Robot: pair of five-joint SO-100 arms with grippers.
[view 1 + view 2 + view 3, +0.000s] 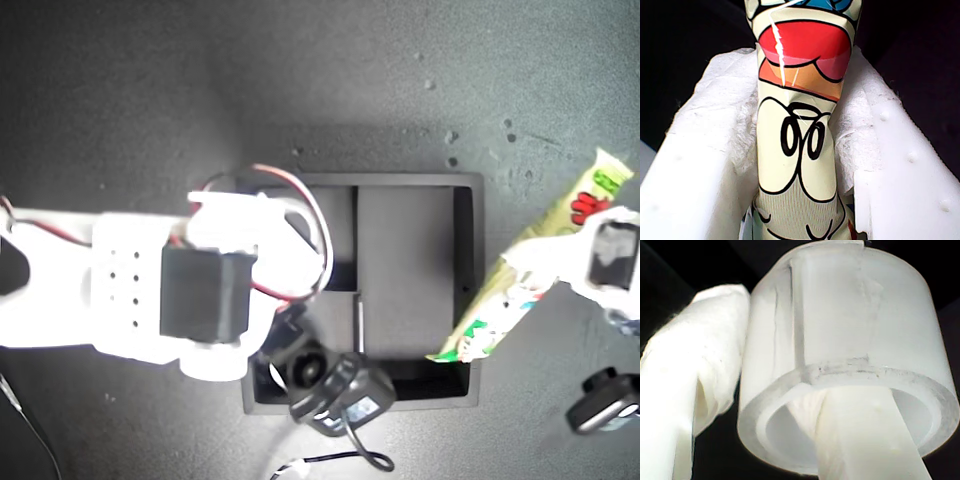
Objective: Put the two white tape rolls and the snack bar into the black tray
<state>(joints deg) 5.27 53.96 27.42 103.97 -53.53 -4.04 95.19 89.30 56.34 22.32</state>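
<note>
My first gripper (800, 145) is shut on the snack bar (797, 150), a cream, red and orange cartoon-print packet pinched between white padded fingers (705, 165). In the exterior view the snack bar (500, 300) slants at the right, with its lower end over the black tray's (400, 250) right edge. My second gripper (785, 340) is shut on a white tape roll (855, 325), one finger through its open centre and one outside. Its arm (150, 290) reaches in from the exterior view's left over the tray's left part. The other tape roll is mostly hidden in the tray's lower-left compartment.
The tray's dividers (357, 250) show beside the arm. A black camera housing with a cable (335, 390) hangs over the tray's near rim. Another black housing (603, 402) sits at the exterior view's lower right. Dark matte tabletop (120, 90) surrounds the tray.
</note>
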